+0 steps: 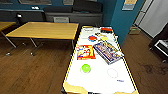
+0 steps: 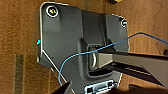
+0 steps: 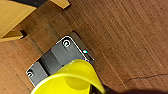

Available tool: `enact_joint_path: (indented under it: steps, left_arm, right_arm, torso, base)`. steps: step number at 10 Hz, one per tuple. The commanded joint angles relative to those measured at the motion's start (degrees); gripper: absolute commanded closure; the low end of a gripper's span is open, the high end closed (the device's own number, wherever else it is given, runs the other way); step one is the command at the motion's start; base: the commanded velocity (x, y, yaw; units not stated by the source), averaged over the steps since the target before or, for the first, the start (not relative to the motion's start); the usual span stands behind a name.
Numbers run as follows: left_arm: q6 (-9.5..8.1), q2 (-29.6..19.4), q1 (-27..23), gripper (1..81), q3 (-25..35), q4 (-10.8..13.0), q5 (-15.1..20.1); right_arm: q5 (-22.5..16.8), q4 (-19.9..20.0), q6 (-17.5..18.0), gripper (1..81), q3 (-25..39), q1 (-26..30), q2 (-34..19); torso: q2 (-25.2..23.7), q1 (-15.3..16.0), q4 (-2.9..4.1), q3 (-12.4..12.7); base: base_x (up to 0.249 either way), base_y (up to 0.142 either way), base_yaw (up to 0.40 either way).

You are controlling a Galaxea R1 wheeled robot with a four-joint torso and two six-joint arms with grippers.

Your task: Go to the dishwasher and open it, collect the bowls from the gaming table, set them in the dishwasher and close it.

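Head view: gaming table (image 1: pixel 100 80) lengthwise away from cam, green bowl (image 1: pixel 85 68) upright.

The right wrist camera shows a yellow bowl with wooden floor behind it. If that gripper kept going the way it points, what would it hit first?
Most likely the wooden floor. Beyond the yellow bowl at the right gripper, bare boards lie ahead. The dark plate there is the robot's own. Depth is hard to judge.

Even, moderately bright indoor light; soft glare is seen on the white gaming table (image 1: pixel 100 75) top. All views are blurred; a yellow bowl (image 3: pixel 72 80) looms unfocused. Edges are bent by wide-angle distortion.
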Motion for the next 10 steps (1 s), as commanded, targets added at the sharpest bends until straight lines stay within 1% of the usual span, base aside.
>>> enact_joint_path:
  steps: [1, 2, 3, 4, 5, 6, 7, 8, 9, 10]
  left_arm:
    - [-3.81, -15.84, -0.67, 1.0, 16.23, -0.09, -3.39]
    - [-4.34, -18.63, -2.16, 1.0, 20.59, 0.09, -3.48]
    - [-5.02, -21.16, -4.26, 1.0, 24.35, -0.17, -3.4]
    - [-7.41, -24.72, -7.06, 1.0, 29.68, -0.09, -3.39]
    - [-8.82, -28.06, -10.14, 1.0, 34.69, -0.09, -2.95]
    - [-9.08, -31.57, -13.39, 1.0, 39.44, -0.44, -2.43]
    - [-9.61, -33.95, -16.3, 1.0, 42.51, -1.76, -0.93]
    - [-10.22, -35.97, -19.64, 1.0, 45.59, -3.43, 1.35]
    - [-11.19, -36.93, -23.23, 1.0, 47.95, -6.13, 4.15]
    - [-11.63, -36.5, -27.71, 1.0, 49.79, -9.1, 8.67]
  right_arm:
    - [15.45, -5.29, -2.59, 81.1, -6.31, -13.28, 11.03]
    - [17.46, -7.74, -2.59, 81.1, -7.62, -15.48, 13.91]
    - [19.21, -9.32, -2.5, 81.1, -9.28, -17.49, 16.01]
    - [21.52, -10.66, -2.5, 81.1, -11.32, -19.17, 18.86]
    - [22.57, -11.53, -2.5, 81.1, -13.25, -19.79, 21.14]
    - [22.57, -12.15, -2.5, 81.1, -14.49, -19.96, 23.25]
    - [22.57, -12.33, -2.59, 81.1, -15.19, -20.23, 24.66]
    - [22.57, -12.68, -3.29, 81.1, -15.28, -20.32, 25.89]
    - [22.66, -13.11, -3.64, 81.1, -15.36, -20.41, 27.29]
    - [22.66, -13.12, -3.82, 81.1, -16.15, -20.32, 28.34]
  torso:
    - [0.0, 0.0, 0.0, 0.0]
    - [0.0, 0.0, 0.0, 0.0]
    - [0.0, 0.0, 0.0, 0.0]
    - [0.0, 0.0, 0.0, 0.0]
    - [-0.02, -0.02, 0.0, 0.0]
    - [-0.02, -0.02, 0.0, 0.0]
    - [-0.02, -0.04, 0.0, 0.0]
    - [-0.02, -0.04, 0.0, 0.0]
    - [-0.02, -0.04, 0.0, 0.0]
    - [-0.02, -0.04, 0.0, 0.0]
  base:
    - [0.0, 0.0, 0.0]
    - [0.0, 0.0, 0.0]
    - [0.0, 0.0, 0.0]
    - [0.0, 0.0, 0.0]
    - [0.0, 0.0, 0.0]
    - [0.0, 0.0, 0.0]
    - [0.0, 0.0, 0.0]
    - [0.0, 0.0, 0.0]
    - [0.0, 0.0, 0.0]
    - [0.0, 0.0, 0.0]
